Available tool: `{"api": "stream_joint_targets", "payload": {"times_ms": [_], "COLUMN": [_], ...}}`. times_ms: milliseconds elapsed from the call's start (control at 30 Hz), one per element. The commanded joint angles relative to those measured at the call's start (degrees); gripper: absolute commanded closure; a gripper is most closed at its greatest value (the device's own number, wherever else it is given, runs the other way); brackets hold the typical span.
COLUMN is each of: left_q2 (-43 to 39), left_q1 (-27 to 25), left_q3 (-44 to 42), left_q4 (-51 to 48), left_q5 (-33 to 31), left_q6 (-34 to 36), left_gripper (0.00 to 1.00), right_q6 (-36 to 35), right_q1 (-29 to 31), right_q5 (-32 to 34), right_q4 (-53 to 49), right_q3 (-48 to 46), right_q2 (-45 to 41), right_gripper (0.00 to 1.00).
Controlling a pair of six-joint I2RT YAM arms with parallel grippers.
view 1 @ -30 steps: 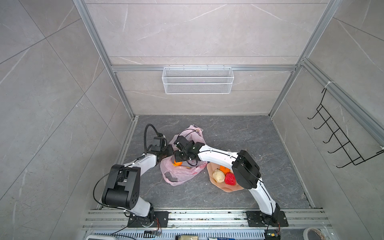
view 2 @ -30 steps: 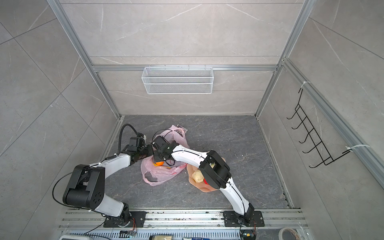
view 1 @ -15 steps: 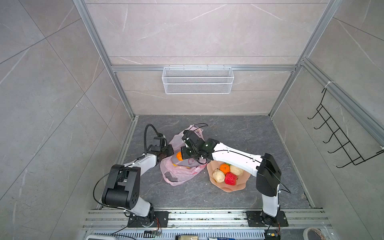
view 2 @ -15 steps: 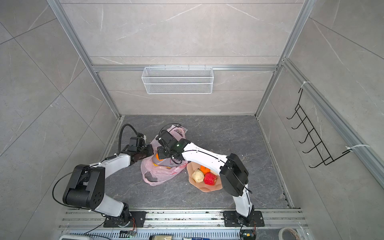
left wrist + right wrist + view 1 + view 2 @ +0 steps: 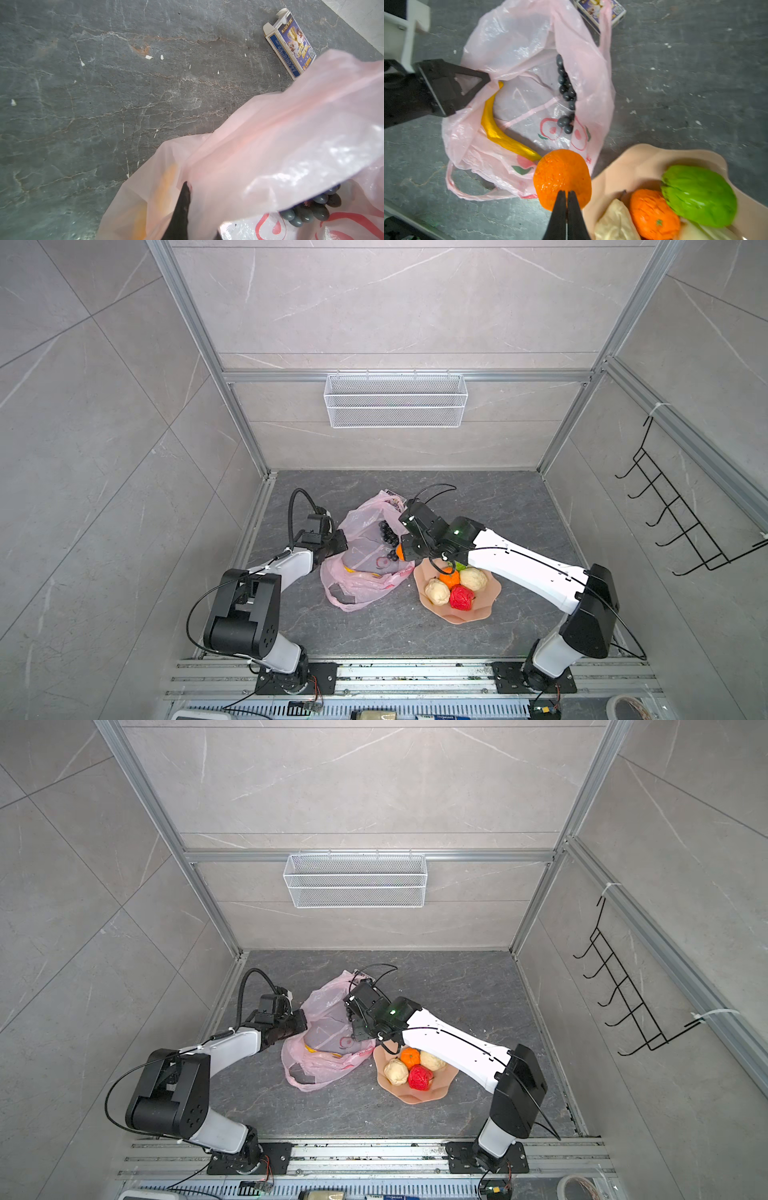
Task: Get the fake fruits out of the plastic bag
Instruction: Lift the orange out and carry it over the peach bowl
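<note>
**Orange pinched at the bag's edge**

Your right gripper [image 5: 566, 194] is clenched tight on an orange [image 5: 562, 176], which sits right at the fingertips, between the plastic bag [image 5: 519, 41] and the peach plate [image 5: 633, 162]. Your left gripper [image 5: 485, 78] is pinched on the bag's rim. Beyond your right fingertips, inside the bag, lie the banana [image 5: 500, 135] and the grape bunch [image 5: 566, 91], with the banana nearer your left fingers.

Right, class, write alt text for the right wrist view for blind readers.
The right gripper holds an orange beside the pink plastic bag and a plate. The left gripper pinches the bag's rim; a banana and grapes lie inside.
</note>
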Motion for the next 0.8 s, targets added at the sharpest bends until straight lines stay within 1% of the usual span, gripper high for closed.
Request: {"api": "stream_joint_targets", "payload": {"times_ms": [0, 200, 467, 600, 767], "left_q2": [-1.4, -0.9, -0.7, -0.3, -0.5], "left_q1": [0.2, 0.2, 0.2, 0.2, 0.2], "left_q3": [-0.3, -0.3, -0.2, -0.1, -0.1], "left_q4": [0.7, 0.8, 0.8, 0.8, 0.7], "left_q5": [-0.9, -0.9, -0.8, -0.7, -0.8], "left_q6": [-0.4, -0.6, -0.6, -0.6, -0.7], "left_gripper": [0.93, 0.94, 0.94, 0.94, 0.93], "right_q6": [-0.5, -0.6, -1.2, -1.1, -1.6], "right_q1": [-0.9, -3.8, -5.6, -5.5, -5.6], "right_q5": [5.3, 7.2, 7.7, 7.1, 5.4], "right_q4": [-8.7, -16.2, -22.1, -24.9, -23.6], "right_q3": [-1.8, -4.1, -6.8, -6.8, -7.6], "right_q2": [-3.1, -6.9, -9.7, -8.8, -7.0], "right_gripper": [1.00, 1.00, 1.00, 1.00, 1.00]}}
